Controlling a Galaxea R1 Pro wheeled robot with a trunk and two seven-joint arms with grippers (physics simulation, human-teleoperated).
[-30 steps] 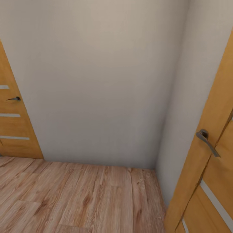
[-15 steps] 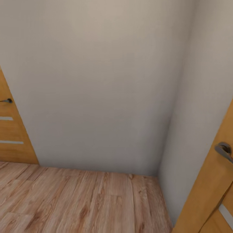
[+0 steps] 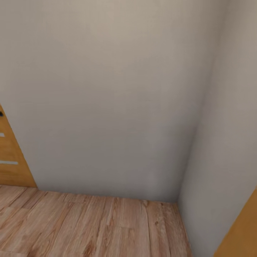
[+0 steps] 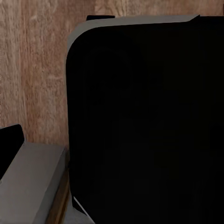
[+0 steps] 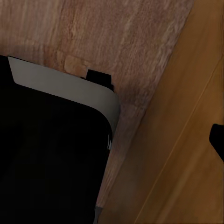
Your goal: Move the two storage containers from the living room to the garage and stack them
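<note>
Jaws: can't tell for either arm, only one fingertip visible on each; wrist cams are mostly blocked by a dark robot body panel [image 4: 144, 121] w/ grey edge, over wood-plank floor [image 3: 100, 228]. Right wrist cam also has an orange-brown door [image 5: 186, 154] beside it. Head cam: white wall corner [image 3: 114, 100], another door [image 3: 10, 167] at left edge. Containers nowhere visible.

Head view: set high, angled forward and down into a room corner, facing a white wall [image 3: 107, 100] near at hand, a wooden door [image 3: 9, 160] at the left edge.
Left wrist view: close above the robot's black base [image 4: 144, 126], looking straight down.
Right wrist view: likewise downward, beside an orange-brown door [image 5: 186, 154].
Shared: wood-plank floor [image 3: 89, 228].
</note>
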